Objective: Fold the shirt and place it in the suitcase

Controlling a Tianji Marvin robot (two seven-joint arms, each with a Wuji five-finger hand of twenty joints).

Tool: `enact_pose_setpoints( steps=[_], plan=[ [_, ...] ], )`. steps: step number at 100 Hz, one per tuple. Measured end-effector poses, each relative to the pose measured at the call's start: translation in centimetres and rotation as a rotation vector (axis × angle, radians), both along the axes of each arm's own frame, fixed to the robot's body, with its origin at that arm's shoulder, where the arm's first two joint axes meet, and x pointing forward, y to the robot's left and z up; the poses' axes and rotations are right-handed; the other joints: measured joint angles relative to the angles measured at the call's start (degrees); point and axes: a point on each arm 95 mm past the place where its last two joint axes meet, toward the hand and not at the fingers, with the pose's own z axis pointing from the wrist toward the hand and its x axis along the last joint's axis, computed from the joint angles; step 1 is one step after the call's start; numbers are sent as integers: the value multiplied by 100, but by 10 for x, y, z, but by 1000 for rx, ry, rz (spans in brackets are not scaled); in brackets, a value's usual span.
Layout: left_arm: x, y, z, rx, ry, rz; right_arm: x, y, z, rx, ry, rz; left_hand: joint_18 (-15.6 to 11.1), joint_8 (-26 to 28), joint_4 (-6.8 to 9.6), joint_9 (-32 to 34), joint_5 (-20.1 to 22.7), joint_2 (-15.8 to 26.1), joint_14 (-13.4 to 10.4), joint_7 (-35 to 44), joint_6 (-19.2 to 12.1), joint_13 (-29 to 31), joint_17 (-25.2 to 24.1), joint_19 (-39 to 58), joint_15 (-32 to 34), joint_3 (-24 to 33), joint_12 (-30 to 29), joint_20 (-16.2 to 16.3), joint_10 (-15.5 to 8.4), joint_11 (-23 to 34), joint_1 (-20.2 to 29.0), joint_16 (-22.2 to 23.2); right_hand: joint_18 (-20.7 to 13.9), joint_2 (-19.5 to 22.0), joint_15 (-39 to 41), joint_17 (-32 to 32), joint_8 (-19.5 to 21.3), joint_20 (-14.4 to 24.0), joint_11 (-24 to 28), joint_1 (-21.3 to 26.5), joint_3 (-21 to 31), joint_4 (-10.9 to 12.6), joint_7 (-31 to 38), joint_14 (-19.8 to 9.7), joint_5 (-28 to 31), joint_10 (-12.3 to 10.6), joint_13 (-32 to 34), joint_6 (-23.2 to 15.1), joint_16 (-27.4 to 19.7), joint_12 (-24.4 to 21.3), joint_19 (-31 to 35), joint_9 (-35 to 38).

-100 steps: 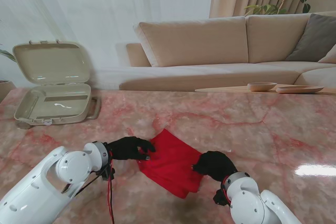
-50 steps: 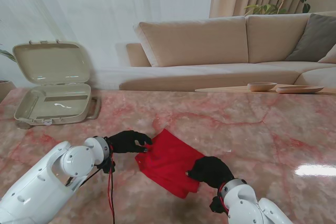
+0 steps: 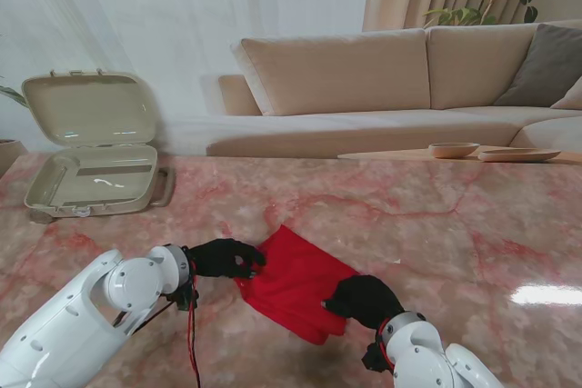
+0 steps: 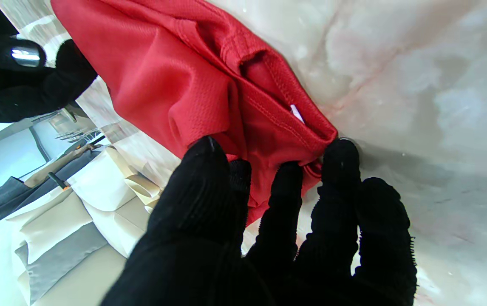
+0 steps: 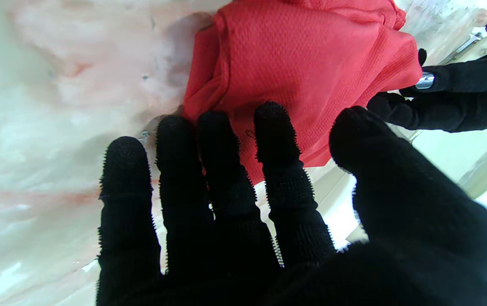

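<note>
With the folded red shirt (image 3: 296, 279) between my left hand (image 3: 224, 257) and right hand (image 3: 362, 300), I judge folding done, packing into the far open suitcase (image 3: 91, 174) left.

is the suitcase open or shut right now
Open. The suitcase at the far left has its lid standing upright behind the base, and its tray shows no shirt; the red shirt lies on the table.

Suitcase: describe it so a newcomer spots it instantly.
Start at the pink marble table and go to its far left corner. The suitcase lies there, beige, hard-shelled, lid propped open, apart from the red shirt near me.
</note>
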Motion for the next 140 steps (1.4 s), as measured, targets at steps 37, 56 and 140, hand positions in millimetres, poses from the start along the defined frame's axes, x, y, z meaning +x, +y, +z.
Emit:
enact_pose_setpoints(
  steps=[37,56,140],
  plan=[
    [-27,6,2,-9,33,-50,8,-8,0,-12,5,-9,0,0,0,0,-43,0,3,-2,63,0,-48,-123,0,0,-14,-60,96,0,0,0,0,0,-12,-58,0,1,7,0,0,-1,-1,-10,0,0,-12,0,0,0,-14,3],
    [-42,7,2,-11,47,-79,10,-11,1,-18,4,-11,1,0,0,5,-46,0,4,-5,75,0,-52,-136,0,-56,-7,-75,108,0,0,-1,-1,0,-45,-59,0,3,7,0,0,-1,-1,-33,0,0,-19,0,0,0,-15,-9],
    [-80,19,13,-32,57,-126,6,-13,7,-32,-26,12,4,73,0,35,25,65,9,-89,77,0,-64,-223,0,-62,-11,-222,227,0,0,-23,-1,1,-49,-56,0,71,-62,0,0,-1,-1,-53,0,-22,-21,-2,0,-1,-16,-5]
  ],
)
